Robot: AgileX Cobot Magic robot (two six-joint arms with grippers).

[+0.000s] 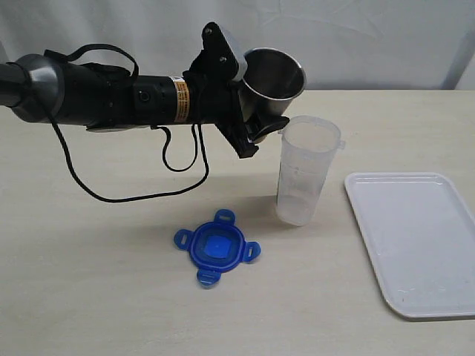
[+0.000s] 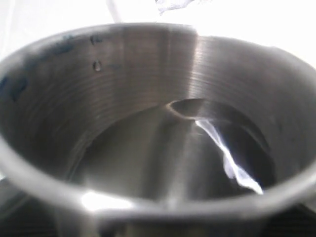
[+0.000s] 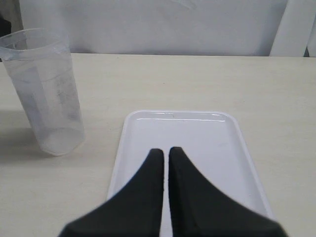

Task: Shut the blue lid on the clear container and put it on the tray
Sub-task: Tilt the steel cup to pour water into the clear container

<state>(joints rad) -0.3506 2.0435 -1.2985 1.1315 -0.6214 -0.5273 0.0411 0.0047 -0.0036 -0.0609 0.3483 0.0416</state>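
Left jaws: clamped wide across a grey steel cup (image 1: pixel 276 74), which is held off the tabletop and tipped, with its mouth just beside the rim of the tall clear plastic container (image 1: pixel 304 170). Reads as a pouring pose, prob. to do w/ filling before capping. L wrist cam looks straight into the cup; contents, if any, can't tell.

Right jaws: pressed together, nothing btwn them, hanging over the near end of the flat white rectangular tray (image 3: pixel 224 148). Likely parked clear of L arm's work.

Container upright on tabletop, uncapped, btwn lid and tray, touching neither. Small bright blue four-tab lid (image 1: pixel 217 247) lies flat in front of it, apart. Neither step done yet; tray bare.

Surface: pale beige matte tabletop (image 1: pixel 96 297). Black cable (image 1: pixel 167 159) loops down off L arm. Backdrop: white cloth/wall.
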